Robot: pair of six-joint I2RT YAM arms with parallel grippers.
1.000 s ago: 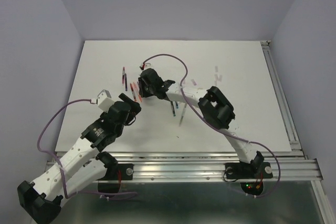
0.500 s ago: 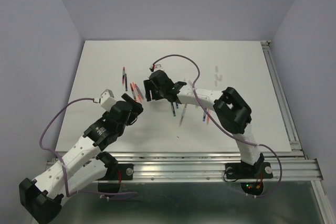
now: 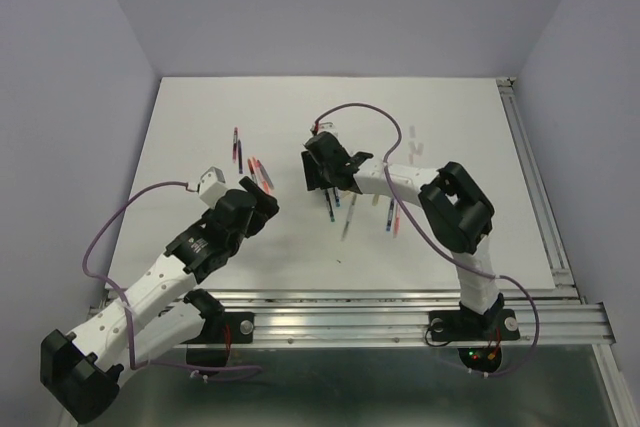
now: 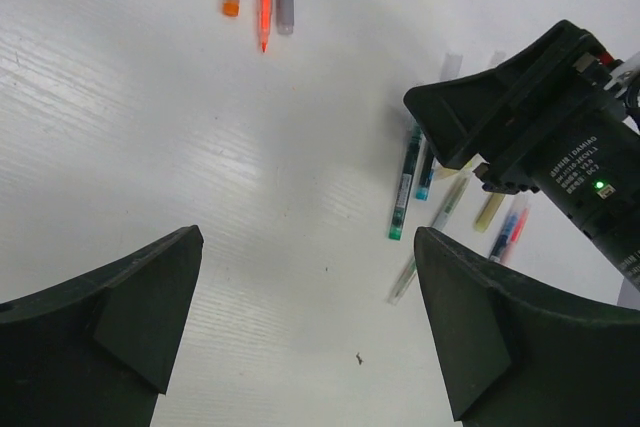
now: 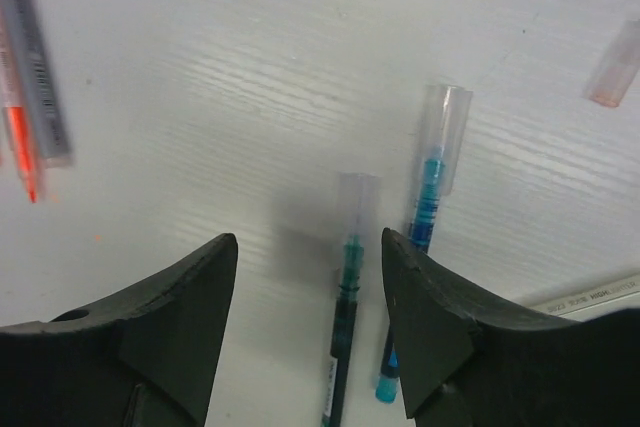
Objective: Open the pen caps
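Right wrist: right gripper [image 5: 308,247] spread, empty (left gripper [image 4: 308,242] likewise), near two pen caps [image 5: 445,137].

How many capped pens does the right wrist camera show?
2: a green pen between the tool's fingers, a blue pen just right of it. Blurred pens at left unclear; others may be hidden.

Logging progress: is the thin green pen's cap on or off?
On: the pale translucent cap sits over the thin green pen's tip.
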